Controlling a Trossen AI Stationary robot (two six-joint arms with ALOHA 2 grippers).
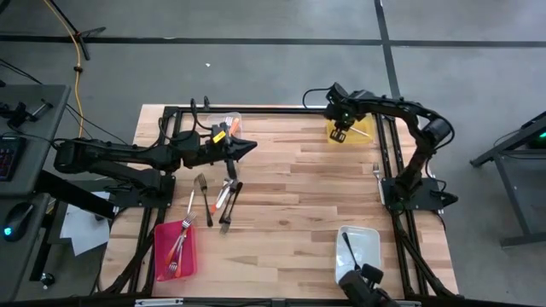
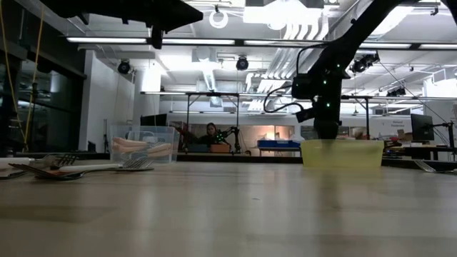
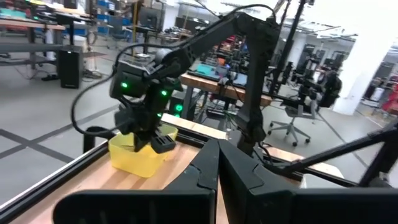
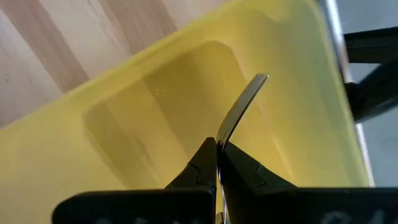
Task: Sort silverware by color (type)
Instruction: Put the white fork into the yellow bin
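Yellow plastic marks the far right corner of the plank bench (image 1: 299,179) from above: a small bin (image 1: 363,132) with the right gripper (image 1: 339,130) hanging over it. The left gripper (image 1: 247,148) hovers closed near a clear bin (image 1: 232,121), above a loose cluster of silverware (image 1: 217,198) that still lies mid-bench. More forks rest in the red bin (image 1: 189,253), a dark utensil lies in the white bin (image 1: 368,243), and one pale fork (image 1: 376,174) sits by the right rail.

From bench height, the yellow bin (image 2: 343,153) looks translucent and thin-walled, with the right arm dropping into it; flat forks (image 2: 78,167) lie at the left.

Through the left wrist camera, that arm's jaws are pressed together and empty (image 3: 217,167), facing the yellow bin (image 3: 140,155) across the wood.

Through the right wrist camera, the jaws (image 4: 219,157) pinch a slim metal fork (image 4: 239,109), tines out over the smooth yellow floor (image 4: 155,118).

These pieces look light, stiff and slick; a pinch mid-handle, where the shank is flat, should hold best, since a tip grip would probably let them pivot.
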